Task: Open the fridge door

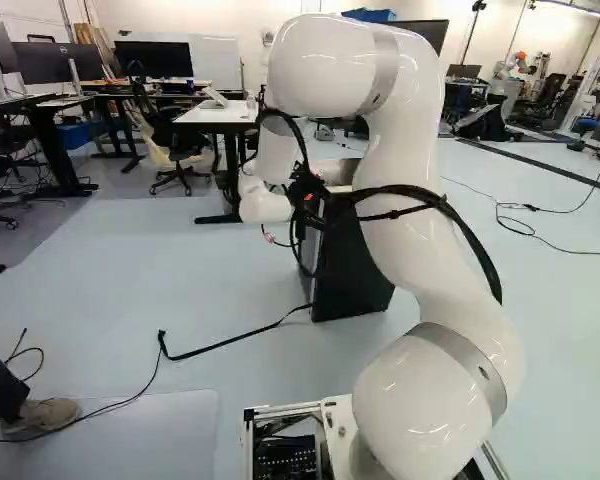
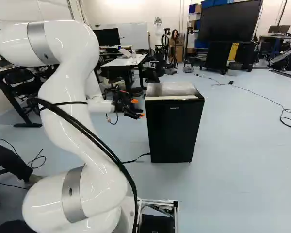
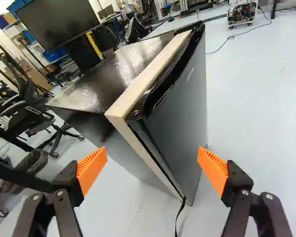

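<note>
"What is the biggest thing here?"

"The white arm (image 1: pixel 420 180), rising from the base. Swung in too hard, it could shove what stands ahead."

"Meaning the fridge (image 2: pixel 172 128)?"

"Yes, black and upright on the floor, ahead of the base and near the gripper. It looks light enough to slide or tip if the pull runs crooked."

"And its door (image 3: pixel 182 118)?"

"Shut, by the look of it. Which side the hinge is on cannot be told, and tugging at the hinge side would drag the whole cabinet."

"What about the gripper (image 3: pixel 152 154)?"

"Spread wide, nothing in its grasp, the fridge's corner ahead of it. Closing at this slant might clamp cabinet and door together, which would pin the door closed."

"Do the cable loops (image 1: pixel 298 245) matter?"

"They hang loose around the wrist, so they could hook on the corner as the arm turns."

"The black strap (image 3: pixel 179 217)?"

"It trails from the foot of the door. It may jam under the swing, or get caught by the base if that drives."

"Then the handle lip (image 3: pixel 170 81)?"

"Along the door's top, and narrow. A finger set too high would skim over it."

"And the orange pads (image 3: pixel 91 170)?"

"Smallest of all; a shallow hold on smooth plastic could make them slip."
</note>
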You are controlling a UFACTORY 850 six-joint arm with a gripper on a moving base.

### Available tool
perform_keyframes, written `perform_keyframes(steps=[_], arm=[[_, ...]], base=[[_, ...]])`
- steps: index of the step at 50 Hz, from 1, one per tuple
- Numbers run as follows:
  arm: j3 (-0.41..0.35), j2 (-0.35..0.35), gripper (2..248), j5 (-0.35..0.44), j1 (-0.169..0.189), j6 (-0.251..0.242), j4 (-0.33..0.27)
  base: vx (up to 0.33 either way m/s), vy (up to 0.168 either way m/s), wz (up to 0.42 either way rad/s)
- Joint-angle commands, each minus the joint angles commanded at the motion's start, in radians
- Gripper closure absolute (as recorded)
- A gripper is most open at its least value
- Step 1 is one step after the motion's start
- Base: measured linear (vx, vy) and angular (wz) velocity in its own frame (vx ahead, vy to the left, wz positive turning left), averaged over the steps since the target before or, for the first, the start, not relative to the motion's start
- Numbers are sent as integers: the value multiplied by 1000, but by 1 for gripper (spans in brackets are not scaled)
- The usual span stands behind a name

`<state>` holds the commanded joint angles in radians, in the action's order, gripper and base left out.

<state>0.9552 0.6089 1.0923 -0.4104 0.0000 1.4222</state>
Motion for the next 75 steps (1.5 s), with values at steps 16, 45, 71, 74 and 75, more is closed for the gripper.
perform_keyframes(steps=[16,45,71,74,75], arm=[[10,6,3,0,26,0,0],[22,14,3,0,76,0,0],[-44,-27,3,0,114,0,32],[-59,-36,3,0,117,0,43],[-64,-39,3,0,118,0,46]], base=[[0,0,0],[0,0,0],[0,0,0],[0,0,0],[0,0,0]])
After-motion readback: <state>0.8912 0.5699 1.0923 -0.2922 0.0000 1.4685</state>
